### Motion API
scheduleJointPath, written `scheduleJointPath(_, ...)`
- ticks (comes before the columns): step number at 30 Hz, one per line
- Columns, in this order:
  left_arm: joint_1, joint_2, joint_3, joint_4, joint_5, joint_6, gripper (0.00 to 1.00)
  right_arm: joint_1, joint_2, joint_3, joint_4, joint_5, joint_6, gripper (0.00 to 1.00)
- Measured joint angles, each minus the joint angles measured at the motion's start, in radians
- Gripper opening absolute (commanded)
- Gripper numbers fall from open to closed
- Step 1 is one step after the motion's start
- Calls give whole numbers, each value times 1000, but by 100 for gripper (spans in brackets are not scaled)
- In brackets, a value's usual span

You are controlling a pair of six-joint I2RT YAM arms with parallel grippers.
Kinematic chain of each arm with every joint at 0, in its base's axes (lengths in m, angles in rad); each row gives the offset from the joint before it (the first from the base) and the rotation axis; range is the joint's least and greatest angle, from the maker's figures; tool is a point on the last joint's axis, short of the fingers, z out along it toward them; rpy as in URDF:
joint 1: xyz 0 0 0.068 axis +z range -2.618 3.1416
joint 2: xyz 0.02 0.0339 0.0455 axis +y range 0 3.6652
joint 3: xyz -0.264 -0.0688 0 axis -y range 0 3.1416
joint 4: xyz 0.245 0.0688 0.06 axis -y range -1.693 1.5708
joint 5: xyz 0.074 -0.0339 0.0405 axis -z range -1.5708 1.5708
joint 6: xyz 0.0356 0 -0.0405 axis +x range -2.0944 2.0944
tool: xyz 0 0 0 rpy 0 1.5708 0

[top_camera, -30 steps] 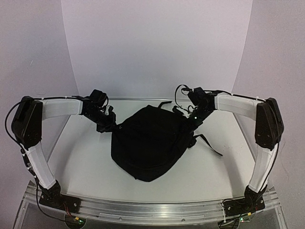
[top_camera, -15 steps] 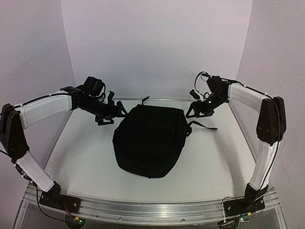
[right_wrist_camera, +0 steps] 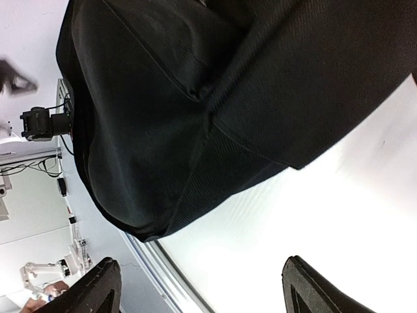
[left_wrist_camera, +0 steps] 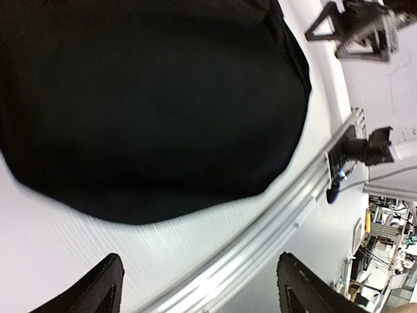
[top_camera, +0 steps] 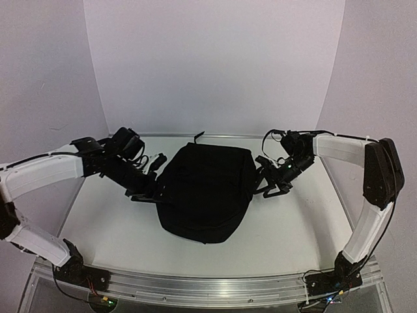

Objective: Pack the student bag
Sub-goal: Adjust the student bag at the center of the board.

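Left gripper (top_camera: pixel 148 187): released. On my left wrist feed its two fingers (left_wrist_camera: pixel 104 291) stand wide apart at the bottom of the view. Between them I see only bare table (left_wrist_camera: pixel 58 248) and rail (left_wrist_camera: pixel 254 238), nothing gripped.
Right gripper (top_camera: pixel 273 181): released as well. My right wrist feed shows both fingers (right_wrist_camera: pixel 101 288) spread wide, with white table between them and no fabric caught.
Left gripper's place: well above the table, just beside the left flank of the student bag (top_camera: pixel 205 192). From the top camera I cannot tell whether it touches the fabric.
Right gripper's place: just beside the bag's right flank, toward its far half and pointing in at it. I cannot judge contact here either.
Student bag: lying flat in the middle of the table, between my two grippers. It is black, with its rounded end toward the arm bases and its squarer end toward the back wall. Only the outer fabric shows.
Strap (top_camera: pixel 197 136): a short black piece sticking up from the bag's far edge.
Wrist feeds: black fabric fills most of both, blurred on the left one, with seams visible on the right one.
Rail: aluminium, running along the table's near edge, apart from the bag, with an arm base at each end.
Arms: white-sleeved, both bent inward toward the bag from either side.
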Motion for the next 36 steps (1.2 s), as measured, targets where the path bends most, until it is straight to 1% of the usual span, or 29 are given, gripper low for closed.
scheduleJointPath(3,-33,-121,-70,-38,-10,-38,74,6,0,-21,10,-8,2,84)
scheduleJointPath(6,-80,-166,-134,-45,-28,-79,71,37,0,-52,21,-16,4,83)
scheduleJointPath(8,-121,-133,-169,-41,-39,-93,69,79,0,-70,26,-21,5,81)
scheduleJointPath(11,-189,-31,-184,-31,-68,-96,64,139,-2,-80,39,-13,-3,78)
scheduleJointPath(14,-230,77,-184,9,-91,-86,61,193,-35,-97,62,34,-30,73)
scheduleJointPath(18,-234,192,-194,108,-114,-101,57,236,-173,-131,90,140,-101,69)
scheduleJointPath(23,-231,222,-200,219,-140,-152,57,322,-380,-142,188,273,-190,61)
scheduleJointPath(26,-209,218,-200,270,-144,-198,58,401,-412,-142,261,328,-237,54)
scheduleJointPath(28,-173,192,-209,298,-148,-241,60,469,-394,-142,308,365,-273,51)
scheduleJointPath(31,-111,79,-256,312,-170,-307,63,559,-334,-142,361,399,-315,50)
scheduleJointPath(36,-30,-149,-299,296,-269,-396,66,659,-217,-142,420,451,-369,56)
